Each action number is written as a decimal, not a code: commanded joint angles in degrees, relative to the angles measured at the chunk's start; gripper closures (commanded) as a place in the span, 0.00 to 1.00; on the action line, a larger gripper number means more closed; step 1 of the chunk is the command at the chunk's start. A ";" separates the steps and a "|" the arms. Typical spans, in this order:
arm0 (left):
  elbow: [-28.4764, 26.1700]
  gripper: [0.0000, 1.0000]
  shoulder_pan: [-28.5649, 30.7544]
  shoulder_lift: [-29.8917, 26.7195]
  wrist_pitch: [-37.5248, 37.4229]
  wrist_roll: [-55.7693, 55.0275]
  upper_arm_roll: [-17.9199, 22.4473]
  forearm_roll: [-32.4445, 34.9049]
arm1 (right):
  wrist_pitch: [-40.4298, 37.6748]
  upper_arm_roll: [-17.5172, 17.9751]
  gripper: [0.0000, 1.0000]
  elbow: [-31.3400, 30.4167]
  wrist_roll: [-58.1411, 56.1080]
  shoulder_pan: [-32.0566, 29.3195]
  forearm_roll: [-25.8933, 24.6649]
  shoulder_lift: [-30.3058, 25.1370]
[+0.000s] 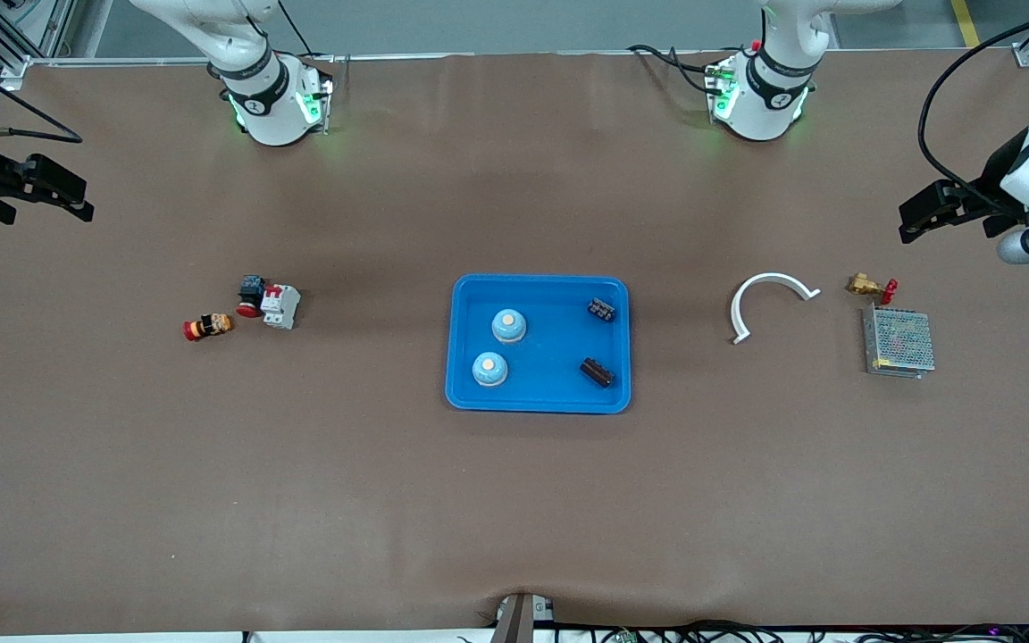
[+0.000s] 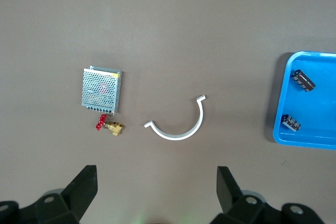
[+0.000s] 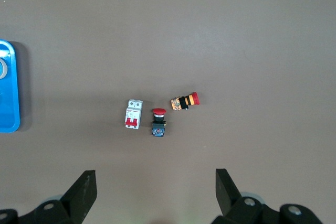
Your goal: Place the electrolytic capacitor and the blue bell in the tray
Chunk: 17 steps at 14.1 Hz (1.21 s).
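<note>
Left gripper point(image 2: 155, 192) and right gripper point(image 3: 155, 192) hover with jaws wide and empty, each well away from the shallow bright blue plastic tray point(image 1: 539, 404) between them, which holds two blue domed bells point(image 1: 508, 326) and two black cylindrical capacitors point(image 1: 597, 371).

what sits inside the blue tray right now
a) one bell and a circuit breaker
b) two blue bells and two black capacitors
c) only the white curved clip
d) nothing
b: in the front view the tray holds two blue bells and two black capacitors.
</note>
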 commanded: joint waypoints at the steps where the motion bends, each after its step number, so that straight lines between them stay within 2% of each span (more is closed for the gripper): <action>1: 1.40 0.00 0.02 0.56 -0.49 1.15 0.13 -0.61 | -0.51 0.60 0.00 0.32 -0.52 -0.79 -0.28 -0.05; 17: 1.04 0.00 0.10 0.47 0.13 0.27 0.05 -2.19 | -0.16 0.69 0.00 1.91 -0.43 -1.05 -0.19 0.74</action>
